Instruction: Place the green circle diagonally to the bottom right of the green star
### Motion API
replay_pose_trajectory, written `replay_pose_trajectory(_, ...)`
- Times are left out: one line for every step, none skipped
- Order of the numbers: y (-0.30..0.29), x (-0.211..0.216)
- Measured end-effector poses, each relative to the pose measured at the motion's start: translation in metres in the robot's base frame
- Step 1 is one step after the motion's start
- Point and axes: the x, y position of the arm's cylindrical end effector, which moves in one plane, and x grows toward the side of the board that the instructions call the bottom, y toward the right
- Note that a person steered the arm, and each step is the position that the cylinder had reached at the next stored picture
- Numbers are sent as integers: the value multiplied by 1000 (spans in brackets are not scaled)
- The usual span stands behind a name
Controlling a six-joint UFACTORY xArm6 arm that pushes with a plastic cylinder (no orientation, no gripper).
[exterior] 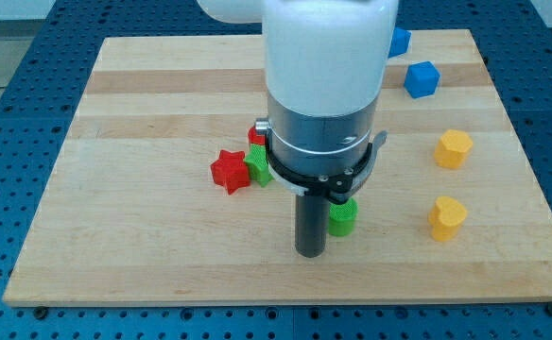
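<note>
One green circle (343, 217) sits low-centre on the surface (144, 255), close to my tip (311, 253) on the tip's right side. Tool is a bare rod, nothing to open, holding nothing. Green star (258, 164) is up-left of the circle, partly hidden by the arm, touching the red star (230, 171). Blue and yellow blocks well apart at right.

Red star (230, 171), blue cube (422, 78), yellow blocks (453, 148)
</note>
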Motion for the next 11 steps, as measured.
replay_pose_trajectory(-1, 0)
replay_pose_trajectory(-2, 0)
replay_pose_trajectory(-2, 7)
replay_pose_trajectory(8, 7)
replay_pose_trajectory(38, 0)
replay_pose_trajectory(30, -3)
replay_pose_trajectory(33, -9)
replay_pose_trajectory(59, -19)
replay_pose_trajectory(61, -29)
replay_pose_trajectory(61, -35)
replay_pose_trajectory(61, -43)
